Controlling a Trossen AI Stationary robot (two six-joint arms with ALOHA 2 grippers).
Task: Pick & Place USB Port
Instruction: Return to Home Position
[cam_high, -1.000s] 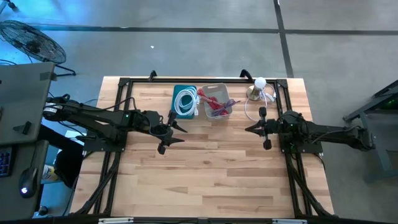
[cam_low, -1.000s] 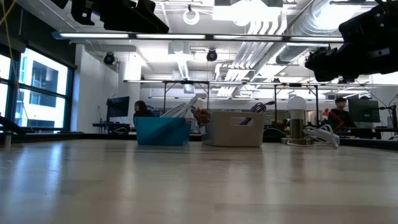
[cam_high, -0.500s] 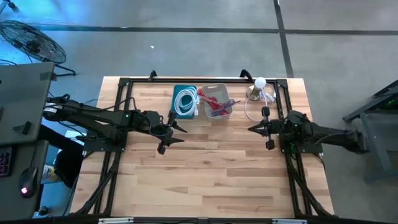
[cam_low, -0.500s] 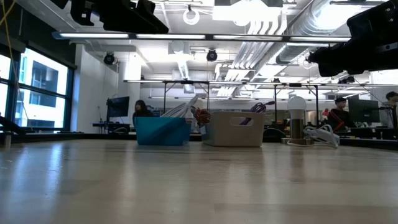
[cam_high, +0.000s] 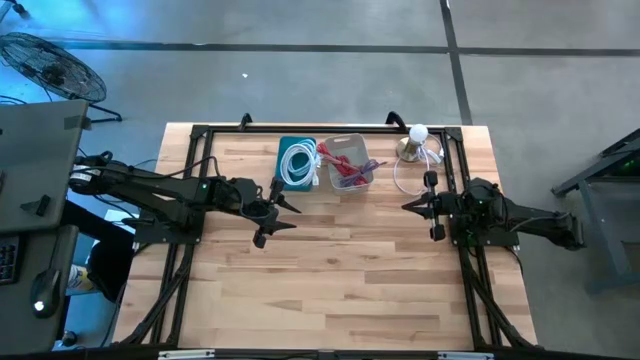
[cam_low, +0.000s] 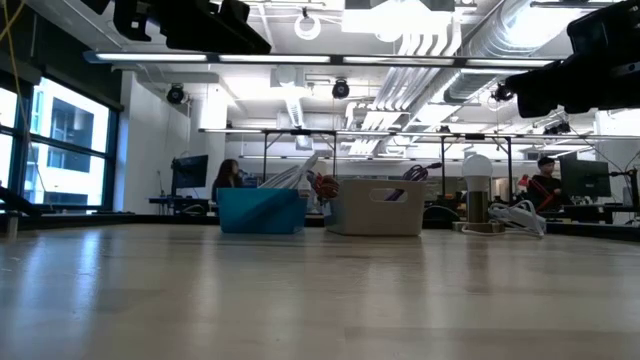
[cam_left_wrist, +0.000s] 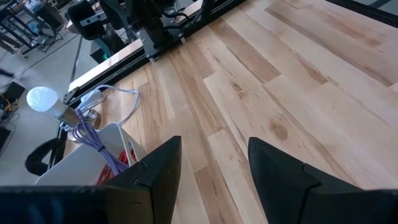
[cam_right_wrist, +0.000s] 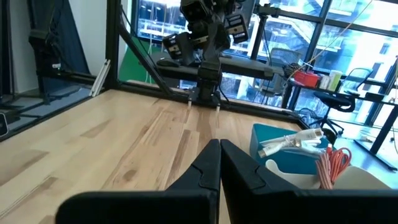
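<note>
A teal bin (cam_high: 297, 162) holding a coiled white cable and a white bin (cam_high: 347, 162) holding red cables stand side by side at the table's far middle. Both also show in the low view, the teal bin (cam_low: 260, 210) left of the white bin (cam_low: 375, 207). My left gripper (cam_high: 290, 215) hovers open and empty above the table, just on the near side of the teal bin. Its fingers stand apart in the left wrist view (cam_left_wrist: 214, 162). My right gripper (cam_high: 405, 207) hovers shut and empty at the table's right, on the near side of the lamp. Its fingers meet in the right wrist view (cam_right_wrist: 219, 155).
A small lamp with a white bulb (cam_high: 415, 140) and a loose white cable (cam_high: 405, 170) stand at the far right; the lamp also shows in the low view (cam_low: 478, 190). Black frame rails (cam_high: 190, 200) run along the table's left, right and far edges. The near half is bare wood (cam_high: 330, 290).
My right gripper has drawn back a little toward the table's right edge, still shut and empty. In the low view that arm has moved up and toward the picture's right.
</note>
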